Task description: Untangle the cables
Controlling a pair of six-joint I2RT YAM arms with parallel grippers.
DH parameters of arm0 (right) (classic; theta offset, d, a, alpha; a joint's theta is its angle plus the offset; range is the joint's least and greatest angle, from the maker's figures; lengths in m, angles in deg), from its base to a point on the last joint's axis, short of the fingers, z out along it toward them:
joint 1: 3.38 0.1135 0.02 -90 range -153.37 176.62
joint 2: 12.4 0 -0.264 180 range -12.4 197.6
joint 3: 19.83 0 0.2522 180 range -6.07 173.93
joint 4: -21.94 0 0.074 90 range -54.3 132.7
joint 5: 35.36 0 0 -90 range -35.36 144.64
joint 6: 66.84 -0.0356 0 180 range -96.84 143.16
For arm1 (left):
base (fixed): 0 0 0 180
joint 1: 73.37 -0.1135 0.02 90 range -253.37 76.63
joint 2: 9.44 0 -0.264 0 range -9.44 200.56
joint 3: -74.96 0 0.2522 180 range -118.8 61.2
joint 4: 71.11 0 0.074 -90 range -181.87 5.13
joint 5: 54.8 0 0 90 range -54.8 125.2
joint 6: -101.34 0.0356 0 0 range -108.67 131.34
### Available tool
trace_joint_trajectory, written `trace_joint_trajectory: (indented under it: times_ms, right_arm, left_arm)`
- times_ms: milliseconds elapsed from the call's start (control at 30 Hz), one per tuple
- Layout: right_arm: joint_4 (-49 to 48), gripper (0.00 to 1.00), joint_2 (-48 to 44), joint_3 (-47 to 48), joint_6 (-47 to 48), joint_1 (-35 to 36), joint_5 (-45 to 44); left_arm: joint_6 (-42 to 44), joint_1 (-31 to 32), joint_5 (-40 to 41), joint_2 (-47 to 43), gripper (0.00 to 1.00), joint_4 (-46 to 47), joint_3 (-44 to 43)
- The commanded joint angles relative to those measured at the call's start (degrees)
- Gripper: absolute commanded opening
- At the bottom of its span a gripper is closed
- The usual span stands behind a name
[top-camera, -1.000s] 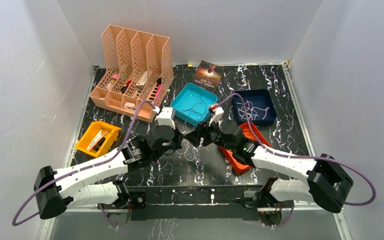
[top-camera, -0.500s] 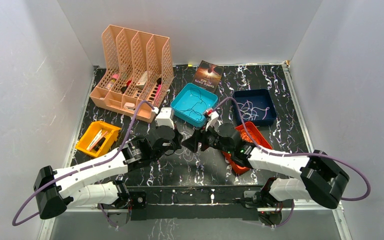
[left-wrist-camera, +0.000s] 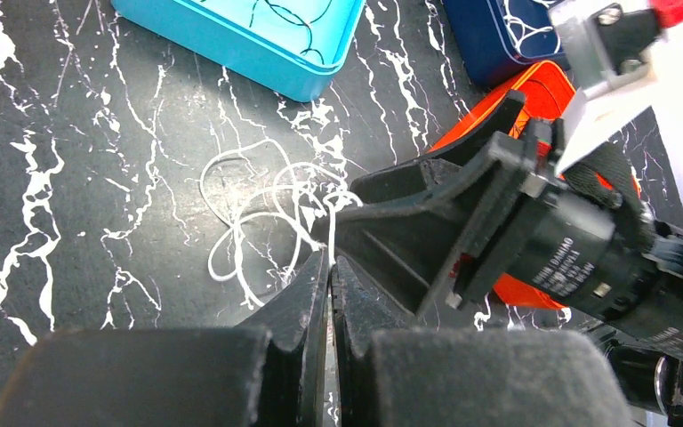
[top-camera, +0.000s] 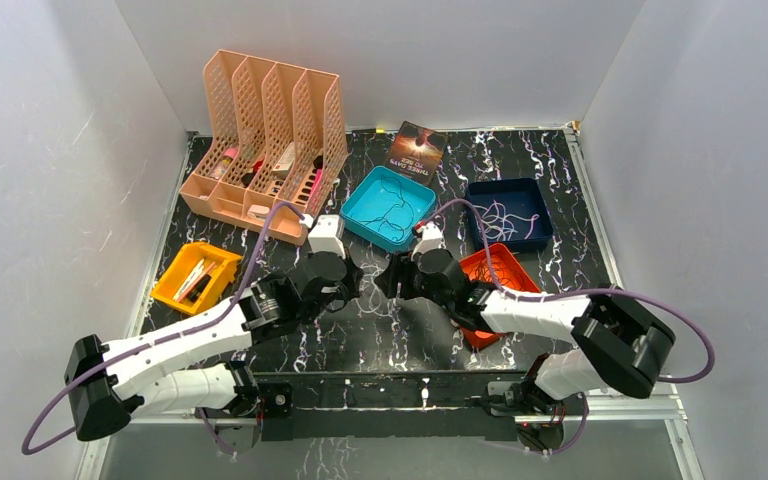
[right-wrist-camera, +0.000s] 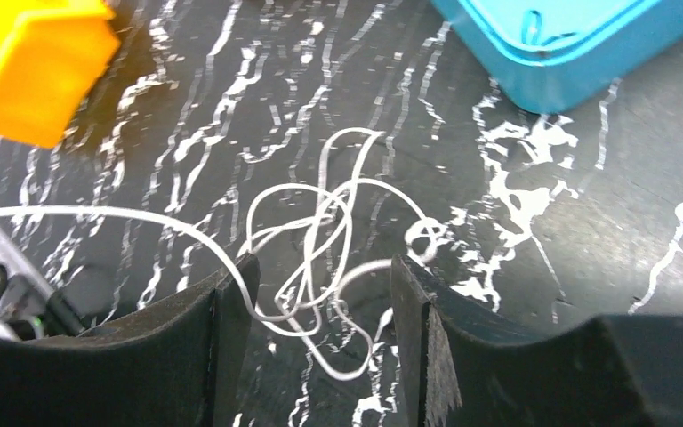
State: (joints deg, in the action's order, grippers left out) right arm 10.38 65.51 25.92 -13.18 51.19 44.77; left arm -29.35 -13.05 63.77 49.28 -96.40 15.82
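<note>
Black with white veining, the worktop is carrying a yellow bin far to the left of the turquoise tray, and a peach file rack is standing just left of that tray. In front of the tray, the left end effector is hovering clenched, jaws pressed together above a white cable tangle; I cannot tell whether a strand is nipped between them. The tangle is lying in loose loops on the worktop near the tray's front wall. The right end effector is hovering released, its jaws spread to either side of those loops. Dark cords are curling inside the tray, white cords are lying in the navy tray to its right, and an orange tray is sitting to its front right.
</note>
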Motion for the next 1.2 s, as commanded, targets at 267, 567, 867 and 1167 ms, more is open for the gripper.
trace_joint_trajectory:
  times_ms: [267,567,867,1167]
  right_arm:
    - [-0.03,0.65,2.14,1.11,0.47,0.26,-4.98]
    - [-9.53,0.67,-9.56,-4.57,12.7,0.26,2.35]
    - [-10.64,0.66,-18.06,-6.35,15.9,0.2,1.75]
    - [-14.98,0.66,-14.53,-2.98,16.44,0.28,8.81]
  left_arm:
    - [3.18,-0.37,5.16,-4.21,0.0,-3.57,-5.06]
    - [6.04,-0.45,5.08,-3.96,0.0,-3.69,-7.83]
    - [6.88,-0.46,4.39,-3.29,0.0,-3.15,-8.23]
    - [6.79,-0.46,3.68,-2.81,0.0,-2.53,-8.18]
